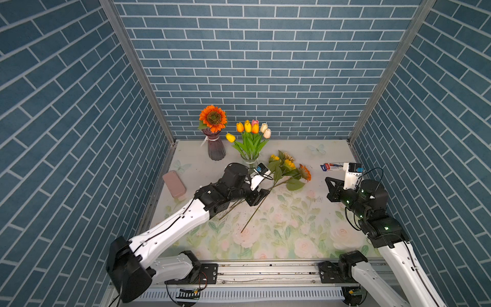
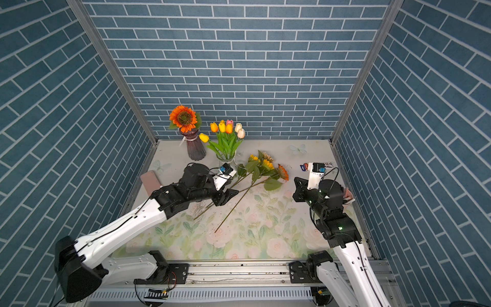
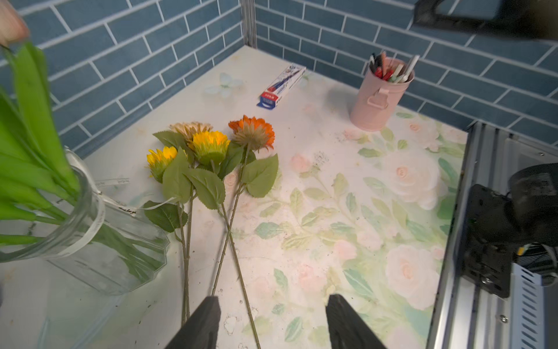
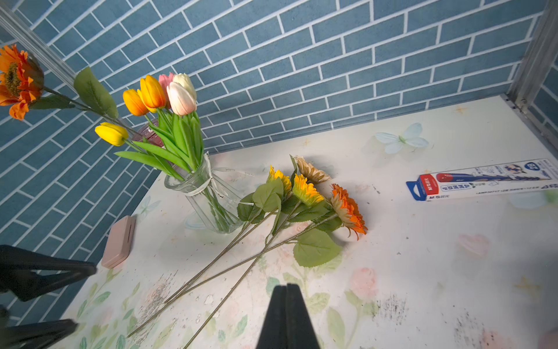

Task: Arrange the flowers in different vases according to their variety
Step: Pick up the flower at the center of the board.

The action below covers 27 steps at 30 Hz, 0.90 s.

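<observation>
An orange sunflower (image 1: 213, 118) stands in the ribbed purple vase (image 1: 215, 148) at the back left. Beside it the clear vase (image 1: 249, 162) holds the tulips (image 1: 251, 127). Several loose sunflowers (image 1: 289, 167) lie on the mat, their stems (image 3: 232, 229) running toward my left gripper (image 3: 273, 302). That gripper (image 1: 261, 196) hovers open over the stems. One stem passes between its fingers, and the others run by one finger (image 3: 208, 314). My right gripper (image 4: 287, 285) is shut on nothing, over the mat right of the flower heads (image 1: 329, 183).
A flat pink case (image 1: 174, 184) lies by the left wall. A blue and white pen box (image 1: 332, 166) lies at the back right, and a pink pen cup (image 3: 382, 93) stands by the right wall. Brick-patterned walls enclose three sides; a metal rail (image 1: 265, 271) runs along the front.
</observation>
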Available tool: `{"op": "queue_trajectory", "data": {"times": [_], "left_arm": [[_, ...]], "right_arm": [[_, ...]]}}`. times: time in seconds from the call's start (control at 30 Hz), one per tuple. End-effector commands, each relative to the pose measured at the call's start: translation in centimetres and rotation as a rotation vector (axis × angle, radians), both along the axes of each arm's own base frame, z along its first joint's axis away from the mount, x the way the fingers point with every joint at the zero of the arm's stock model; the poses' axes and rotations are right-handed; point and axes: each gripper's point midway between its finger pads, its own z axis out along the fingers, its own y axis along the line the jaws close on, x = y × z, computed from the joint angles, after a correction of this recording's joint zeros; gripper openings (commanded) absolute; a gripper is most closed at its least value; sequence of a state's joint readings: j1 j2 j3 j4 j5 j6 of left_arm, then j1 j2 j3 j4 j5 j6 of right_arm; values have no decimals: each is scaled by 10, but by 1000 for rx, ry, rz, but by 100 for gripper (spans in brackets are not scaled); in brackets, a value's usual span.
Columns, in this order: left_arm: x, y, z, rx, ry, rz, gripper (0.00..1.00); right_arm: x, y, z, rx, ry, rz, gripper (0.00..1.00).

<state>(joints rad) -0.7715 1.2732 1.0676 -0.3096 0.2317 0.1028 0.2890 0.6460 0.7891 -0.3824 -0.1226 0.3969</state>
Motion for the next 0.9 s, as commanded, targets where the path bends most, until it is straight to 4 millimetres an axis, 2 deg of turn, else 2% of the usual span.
{"op": "queue_trajectory", "data": {"times": [0.0, 0.13, 0.33, 0.4, 0.53, 0.67, 0.87], "left_arm": [[22, -23, 5, 9, -80, -11, 58], [27, -50, -27, 72, -56, -53, 55], [12, -89, -76, 201, -47, -81, 54], [15, -95, -88, 228, -47, -66, 53], [31, -99, -95, 238, -92, -12, 52], [48, -112, -97, 257, -130, -6, 53], [63, -125, -129, 317, -101, -118, 52]], "right_arm": [[-3, -13, 12, 0, -15, -71, 0], [0, -16, 7, -2, 28, -90, 0], [8, -15, 4, -1, 48, -90, 0], [12, -18, 4, -7, 46, -98, 0], [15, -14, 2, -1, 49, -66, 0], [15, -15, -1, 2, 46, -60, 0], [11, -18, -6, -7, 46, -59, 0]]}}
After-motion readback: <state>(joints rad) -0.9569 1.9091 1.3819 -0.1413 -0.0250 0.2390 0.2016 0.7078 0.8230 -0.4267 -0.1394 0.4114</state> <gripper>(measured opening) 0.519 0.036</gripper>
